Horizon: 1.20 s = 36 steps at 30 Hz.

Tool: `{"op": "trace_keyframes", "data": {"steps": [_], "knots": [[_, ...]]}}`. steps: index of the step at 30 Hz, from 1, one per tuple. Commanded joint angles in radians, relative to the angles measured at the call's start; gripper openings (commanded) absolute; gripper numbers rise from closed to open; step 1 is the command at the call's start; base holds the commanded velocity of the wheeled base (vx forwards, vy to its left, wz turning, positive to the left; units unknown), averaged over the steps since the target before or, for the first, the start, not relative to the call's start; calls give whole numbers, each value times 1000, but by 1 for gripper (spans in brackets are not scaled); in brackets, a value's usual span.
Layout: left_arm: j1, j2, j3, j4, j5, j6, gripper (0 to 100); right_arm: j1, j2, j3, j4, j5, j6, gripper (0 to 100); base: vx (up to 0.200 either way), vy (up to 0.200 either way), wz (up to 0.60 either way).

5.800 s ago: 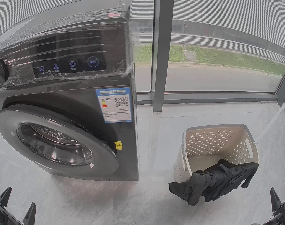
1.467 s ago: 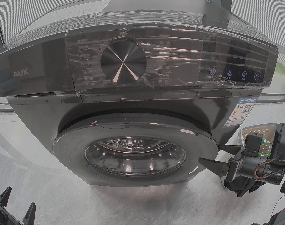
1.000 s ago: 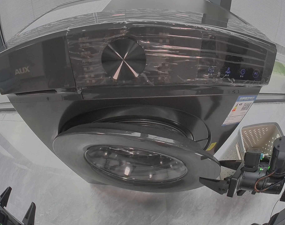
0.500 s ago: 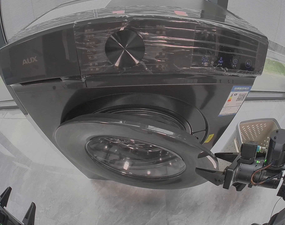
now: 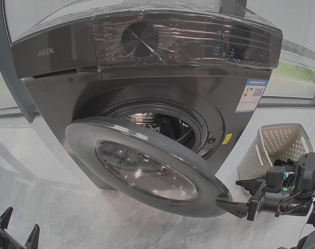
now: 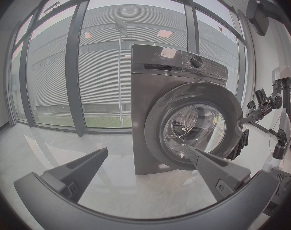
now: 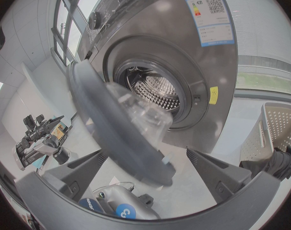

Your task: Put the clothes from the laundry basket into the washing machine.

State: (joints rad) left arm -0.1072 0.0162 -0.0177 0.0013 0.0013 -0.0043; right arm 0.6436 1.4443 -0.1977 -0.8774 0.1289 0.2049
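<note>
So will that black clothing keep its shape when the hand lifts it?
Probably not: the clothing slumps over the basket edge, so it looks limp and would likely dangle. It seems thin, so probably light. The basket's perforated plastic looks light too; a snag might drag it.
</note>
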Motion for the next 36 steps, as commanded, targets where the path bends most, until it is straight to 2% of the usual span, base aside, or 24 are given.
{"op": "trace_keyframes", "data": {"steps": [1, 6, 8, 11, 16, 21, 28, 36], "knots": [[-2, -16, 18, 0, 0, 0, 100, -15, 4, -55, -2, -5, -1, 100, 0, 0, 0], [0, -16, 18, 0, 0, 0, 100, -5, 108, -100, -6, -3, 2, 100, -160, 0, 0], [0, -16, 18, 0, 0, 0, 100, -2, 125, -98, -18, -2, 1, 100, -200, 0, 0], [0, -16, 18, 0, 0, 0, 100, 39, 156, -82, -95, 1, 7, 100, 0, 0, 0], [-2, -16, 18, 0, 0, 0, 100, 76, 150, -54, -121, -2, 18, 100, 0, 0, 0], [-2, -16, 18, 0, 0, 0, 100, 68, 125, -34, -120, -3, 13, 100, 0, 0, 0], [-2, -16, 18, -1, 0, 0, 100, 59, 154, -78, -118, -12, 13, 100, -57, 0, 0], [0, -16, 18, -1, 0, 0, 100, 96, 154, -39, -121, -11, 19, 100, -25, 0, 0]]}}
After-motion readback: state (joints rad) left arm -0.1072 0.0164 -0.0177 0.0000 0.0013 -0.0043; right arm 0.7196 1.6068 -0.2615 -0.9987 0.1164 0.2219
